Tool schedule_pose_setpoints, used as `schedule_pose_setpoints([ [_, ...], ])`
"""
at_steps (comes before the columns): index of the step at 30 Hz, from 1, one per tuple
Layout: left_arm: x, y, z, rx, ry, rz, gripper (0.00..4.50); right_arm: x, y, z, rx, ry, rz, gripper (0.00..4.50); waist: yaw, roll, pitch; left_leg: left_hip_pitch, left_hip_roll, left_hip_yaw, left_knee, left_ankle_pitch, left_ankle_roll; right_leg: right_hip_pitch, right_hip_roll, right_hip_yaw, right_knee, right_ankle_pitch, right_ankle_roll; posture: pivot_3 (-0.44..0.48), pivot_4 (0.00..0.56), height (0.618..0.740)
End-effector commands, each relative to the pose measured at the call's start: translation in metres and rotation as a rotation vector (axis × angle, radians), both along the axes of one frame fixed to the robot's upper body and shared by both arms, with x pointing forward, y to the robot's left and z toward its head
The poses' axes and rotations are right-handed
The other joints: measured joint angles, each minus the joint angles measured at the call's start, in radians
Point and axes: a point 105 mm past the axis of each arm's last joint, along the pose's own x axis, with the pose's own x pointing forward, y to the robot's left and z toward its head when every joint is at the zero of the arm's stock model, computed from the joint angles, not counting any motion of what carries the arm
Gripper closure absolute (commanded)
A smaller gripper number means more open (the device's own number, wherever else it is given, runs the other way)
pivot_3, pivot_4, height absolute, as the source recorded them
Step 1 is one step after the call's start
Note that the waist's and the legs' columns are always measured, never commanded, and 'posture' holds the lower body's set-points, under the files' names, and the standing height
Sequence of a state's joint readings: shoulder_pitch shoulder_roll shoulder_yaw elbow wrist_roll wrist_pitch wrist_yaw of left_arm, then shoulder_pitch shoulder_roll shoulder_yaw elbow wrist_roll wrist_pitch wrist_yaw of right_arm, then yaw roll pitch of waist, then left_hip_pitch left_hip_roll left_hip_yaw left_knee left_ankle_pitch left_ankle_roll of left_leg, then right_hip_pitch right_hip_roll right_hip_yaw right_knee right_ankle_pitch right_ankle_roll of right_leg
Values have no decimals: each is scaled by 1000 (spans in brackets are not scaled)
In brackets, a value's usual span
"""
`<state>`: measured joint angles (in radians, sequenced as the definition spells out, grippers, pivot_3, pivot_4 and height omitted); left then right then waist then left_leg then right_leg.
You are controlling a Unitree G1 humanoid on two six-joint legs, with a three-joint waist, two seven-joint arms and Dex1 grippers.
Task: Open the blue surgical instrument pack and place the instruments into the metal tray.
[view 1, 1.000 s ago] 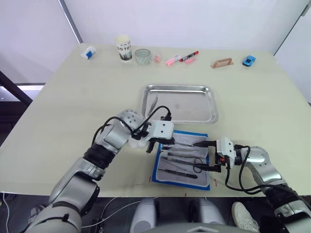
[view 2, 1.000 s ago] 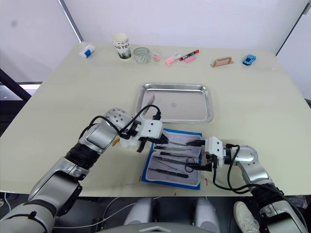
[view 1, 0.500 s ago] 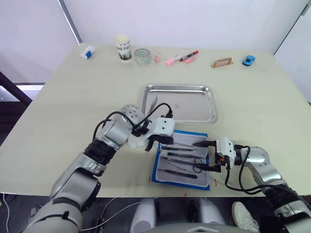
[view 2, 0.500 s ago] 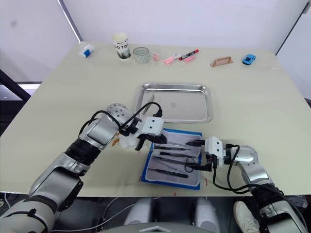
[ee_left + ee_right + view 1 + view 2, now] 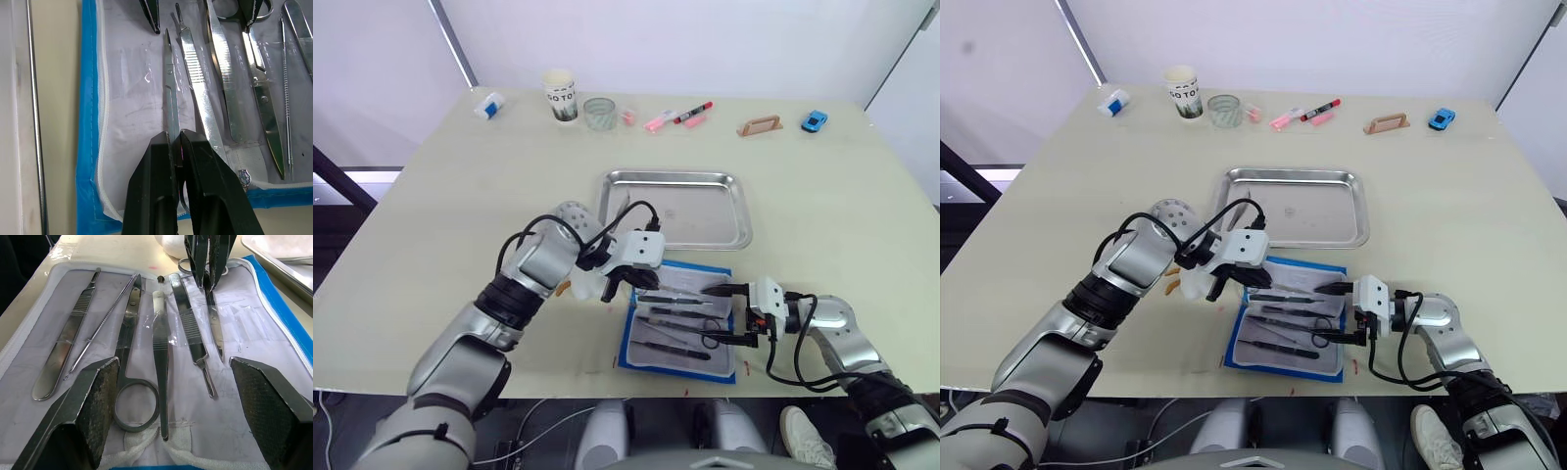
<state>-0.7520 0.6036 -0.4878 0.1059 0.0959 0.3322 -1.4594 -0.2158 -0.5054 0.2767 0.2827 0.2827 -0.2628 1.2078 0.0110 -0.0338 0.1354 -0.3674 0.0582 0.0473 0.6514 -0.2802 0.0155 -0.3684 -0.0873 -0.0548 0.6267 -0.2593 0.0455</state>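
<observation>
In the left eye view, the blue surgical instrument pack lay open on the desk, directly between the two grippers, with the metal tray just beyond it and one slim steel tool already lying along the tray's side nearest the left gripper. The right gripper hung spread wide over the pack's other edge, holding nothing. In the left wrist view, the left gripper's fingers were closed almost together on the end of a slim steel instrument lying on the pale lining, while the other instruments lay side by side just beside it, and the tray's rim ran just outside the pack's blue border. In the right wrist view, the right gripper's fingers stood far apart, with a row of instruments lying on the lining between and ahead of them, and the left gripper's closed fingertips held the farthest tool.
</observation>
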Motion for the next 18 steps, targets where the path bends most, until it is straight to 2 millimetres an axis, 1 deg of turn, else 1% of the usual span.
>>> schedule_pose_setpoints([
  [1, -2, 0, 15, -1, -41, -36, 4475, -13, -21, -54, -191, 185, -79, 752, 0, 0, 0, 0, 0, 0, 0, 0, 0, 0, 0, 0, 0, 0, 0, 0, 150, 740],
  [3, -1, 4, 17, -2, -49, -23, 4475, -13, -21, -54, -190, 185, -79, 752, 0, 0, 0, 0, 0, 0, 0, 0, 0, 0, 0, 0, 0, 0, 0, 0, 150, 740],
  [7, 1, 20, 19, 19, -98, -7, 4475, -12, -21, -54, -189, 183, -79, 752, 0, 0, 0, 0, 0, 0, 0, 0, 0, 0, 0, 1, 0, 0, 0, 0, 150, 740],
  [12, -5, 31, 21, -1, -101, 14, 4475, -13, -21, -54, -188, 185, -75, 752, 0, 0, 0, 0, 0, 0, 0, 0, 0, 0, 0, 1, 1, 0, 0, 0, 150, 740],
  [15, -7, 42, 23, -18, -108, 36, 4475, -14, -21, -55, -190, 188, -71, 752, -2, 0, 0, 0, 0, 0, 0, 0, 0, 0, 0, 1, 1, 0, 0, 0, 150, 740],
  [18, -9, 49, 26, -36, -114, 57, 4475, -14, -21, -55, -192, 190, -68, 752, -1, 1, 0, 0, 1, 1, 0, 0, 0, 0, 0, 1, 1, 0, 0, 0, 150, 740],
])
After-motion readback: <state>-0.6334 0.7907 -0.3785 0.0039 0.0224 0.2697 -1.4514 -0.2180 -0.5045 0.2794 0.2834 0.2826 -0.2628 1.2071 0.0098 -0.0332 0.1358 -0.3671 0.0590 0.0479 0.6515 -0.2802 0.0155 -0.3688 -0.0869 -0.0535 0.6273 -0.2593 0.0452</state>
